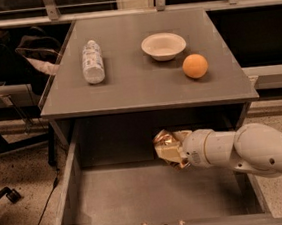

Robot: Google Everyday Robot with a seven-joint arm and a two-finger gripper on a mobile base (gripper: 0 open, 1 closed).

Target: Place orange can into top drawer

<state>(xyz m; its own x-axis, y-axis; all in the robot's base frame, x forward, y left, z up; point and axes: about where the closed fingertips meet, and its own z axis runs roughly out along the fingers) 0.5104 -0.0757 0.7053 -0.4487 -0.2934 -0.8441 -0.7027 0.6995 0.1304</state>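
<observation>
Camera view has the gripper (179, 150) reaching in from the right, jaws pinching the orange can (166, 147). The can is held in the air above the floor of the open top drawer (139, 195), just under the cabinet top (143, 86). Up past the jaws on that top: water bottle (93, 61), white bowl (163, 46), orange fruit (195, 65).

One camera, seemingly mounted high on the robot itself, looks steeply down and forward at close range. The gripper (173, 151), clasping the can (163, 143), sits just right of centre, its arm entering from the lower right. Below it lies the drawer (129, 196). Beyond it are the cabinet (138, 87) top and dark rails.
</observation>
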